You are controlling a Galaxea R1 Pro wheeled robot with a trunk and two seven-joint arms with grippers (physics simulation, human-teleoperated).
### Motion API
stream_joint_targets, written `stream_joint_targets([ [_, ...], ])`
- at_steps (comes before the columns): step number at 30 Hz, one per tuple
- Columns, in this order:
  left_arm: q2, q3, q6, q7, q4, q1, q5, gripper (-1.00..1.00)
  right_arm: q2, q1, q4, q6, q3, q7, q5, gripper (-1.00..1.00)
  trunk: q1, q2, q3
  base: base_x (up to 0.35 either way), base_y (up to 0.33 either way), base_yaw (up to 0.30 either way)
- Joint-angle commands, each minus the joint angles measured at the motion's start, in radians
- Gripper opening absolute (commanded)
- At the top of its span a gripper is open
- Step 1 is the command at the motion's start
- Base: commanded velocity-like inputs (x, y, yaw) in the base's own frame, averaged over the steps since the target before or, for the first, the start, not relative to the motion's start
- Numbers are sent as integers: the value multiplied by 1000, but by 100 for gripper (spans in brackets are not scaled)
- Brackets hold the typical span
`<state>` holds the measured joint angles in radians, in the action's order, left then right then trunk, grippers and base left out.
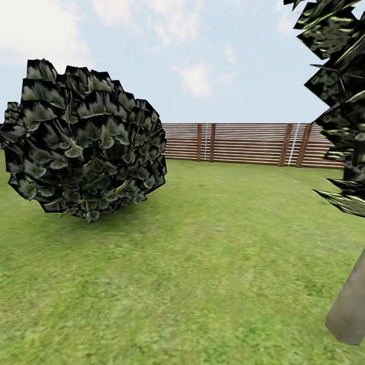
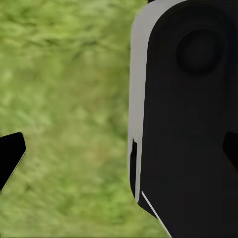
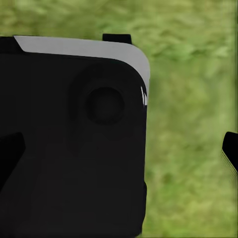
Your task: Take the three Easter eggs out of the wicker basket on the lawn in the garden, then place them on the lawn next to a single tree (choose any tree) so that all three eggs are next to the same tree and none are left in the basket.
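The lawn (image 1: 203, 263) spreads wide and green ahead of me. A tree stands at the right edge, with a bare grey-brown trunk (image 1: 350, 309) and dark leaves (image 1: 339, 101) hanging above it. The Easter eggs and the wicker basket are out of view. My left gripper (image 2: 119, 153) is open above the grass (image 2: 64, 99), its black fingertips (image 2: 10, 158) far apart and nothing between them. My right gripper (image 3: 119, 153) is also open and empty, one fingertip (image 3: 230, 153) showing against the grass (image 3: 188, 124).
A big round dark-leaved bush (image 1: 83, 142) sits on the lawn at the left. A brown slatted fence (image 1: 253, 143) closes the far side. A black and white part of my own body (image 2: 193, 119) (image 3: 74, 144) lies close behind each gripper.
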<state>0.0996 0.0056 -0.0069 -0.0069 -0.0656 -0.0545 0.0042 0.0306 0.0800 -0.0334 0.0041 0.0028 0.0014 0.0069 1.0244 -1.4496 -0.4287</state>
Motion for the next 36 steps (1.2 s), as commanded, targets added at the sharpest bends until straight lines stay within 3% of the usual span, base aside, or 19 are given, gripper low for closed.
stream_joint_targets([
  [1, 0, 1, -1, -1, -2, -1, 0, 100, 0, 1, -2, 0, 0, 0, 1, 100, 1, 0, -1, 335, 0, 0],
  [36, 0, 1, -1, -1, -2, -1, 0, 100, 0, 1, -2, 0, 0, 0, 1, 100, 1, 0, -1, 336, 0, -3],
])
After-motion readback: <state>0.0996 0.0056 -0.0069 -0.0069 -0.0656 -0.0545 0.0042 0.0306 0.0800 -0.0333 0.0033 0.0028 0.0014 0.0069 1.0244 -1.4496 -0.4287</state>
